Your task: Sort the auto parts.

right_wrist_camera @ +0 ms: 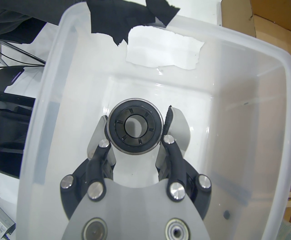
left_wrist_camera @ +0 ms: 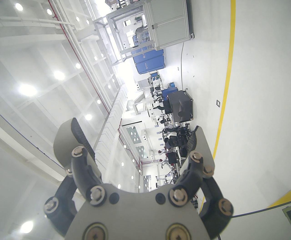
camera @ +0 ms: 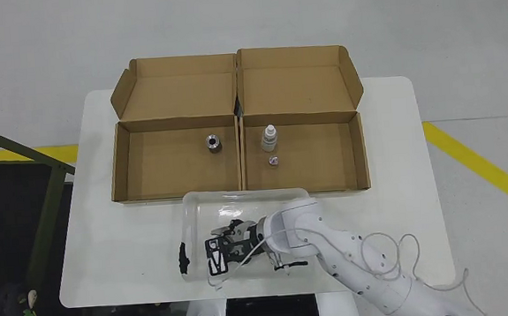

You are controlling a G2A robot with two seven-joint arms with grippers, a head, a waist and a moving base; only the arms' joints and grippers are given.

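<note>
My right gripper (right_wrist_camera: 134,124) is down inside a clear plastic bin (right_wrist_camera: 229,34), shut on a round black bearing with a steel outer ring (right_wrist_camera: 134,126); one finger presses each side of the ring. In the top view this gripper (camera: 227,247) sits in the left half of the bin (camera: 195,206) at the table's front. Behind the bin stand two open cardboard boxes. The left box (camera: 161,164) holds a metal cylindrical part (camera: 213,142). The right box (camera: 325,157) holds a small white bottle (camera: 270,137) and a small round part (camera: 274,161). My left gripper (left_wrist_camera: 136,134) is open, off the table, with nothing between its fingers.
A small dark speck (right_wrist_camera: 226,214) lies on the bin floor near one corner. Black tape (right_wrist_camera: 127,20) and a torn white label (right_wrist_camera: 163,50) are on the bin's wall. White table surface (camera: 399,201) lies to the right of the bin.
</note>
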